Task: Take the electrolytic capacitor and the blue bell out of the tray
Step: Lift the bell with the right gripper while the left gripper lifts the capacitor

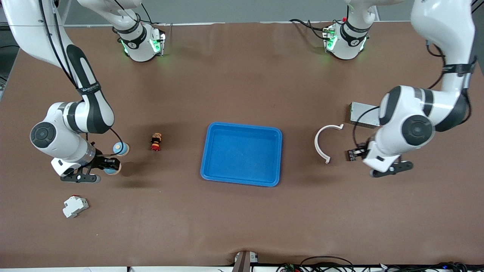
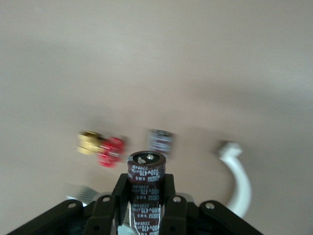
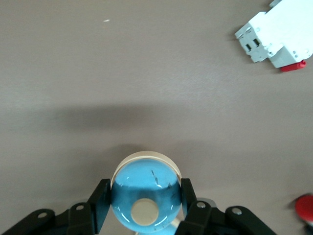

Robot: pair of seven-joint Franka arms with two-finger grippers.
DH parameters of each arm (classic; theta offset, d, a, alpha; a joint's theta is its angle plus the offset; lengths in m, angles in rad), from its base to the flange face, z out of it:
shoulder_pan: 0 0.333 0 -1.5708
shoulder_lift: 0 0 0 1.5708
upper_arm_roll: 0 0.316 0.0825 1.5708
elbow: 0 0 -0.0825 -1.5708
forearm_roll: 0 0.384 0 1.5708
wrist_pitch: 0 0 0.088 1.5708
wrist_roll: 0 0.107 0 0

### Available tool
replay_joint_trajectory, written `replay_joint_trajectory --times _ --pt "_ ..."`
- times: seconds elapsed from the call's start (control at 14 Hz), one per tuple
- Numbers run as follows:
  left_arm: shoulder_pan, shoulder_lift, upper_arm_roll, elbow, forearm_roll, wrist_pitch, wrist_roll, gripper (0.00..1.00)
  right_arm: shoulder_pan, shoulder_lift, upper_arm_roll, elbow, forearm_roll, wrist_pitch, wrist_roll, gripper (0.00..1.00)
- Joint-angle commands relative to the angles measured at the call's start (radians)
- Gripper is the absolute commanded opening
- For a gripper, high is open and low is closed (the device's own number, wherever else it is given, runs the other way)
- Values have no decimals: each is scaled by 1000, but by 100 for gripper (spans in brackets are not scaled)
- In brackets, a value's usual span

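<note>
Both claws loaded
Your left claw grips the capacitor; your right claw clamps the bell above the worktop.

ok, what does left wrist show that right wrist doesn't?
Left wrist only: the capacitor clamped in the left gripper, with a white arc lying on the table past it.
Right wrist only: the blue bell clamped in the right gripper, plus a white breaker on the table.
Both: bare brown table, and a gripper shut on its part. No object can be confirmed in both.
</note>
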Motion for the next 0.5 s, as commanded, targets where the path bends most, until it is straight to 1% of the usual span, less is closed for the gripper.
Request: replay_joint_trajectory --times 0.0,0.21,0.29,0.43 --pt "119 -22 -15 -40 38 6 165 0 -40 32 20 -3 1 49 -51 0" --pt "241 -1 -16 -30 104 26 297 0 -57 66 21 9 1 63 -54 0" --pt "271 12 -16 -24 109 49 355 0 -61 75 21 11 3 67 -55 0" --pt "301 48 -13 -23 118 121 396 0 -61 87 21 11 3 84 -54 0"
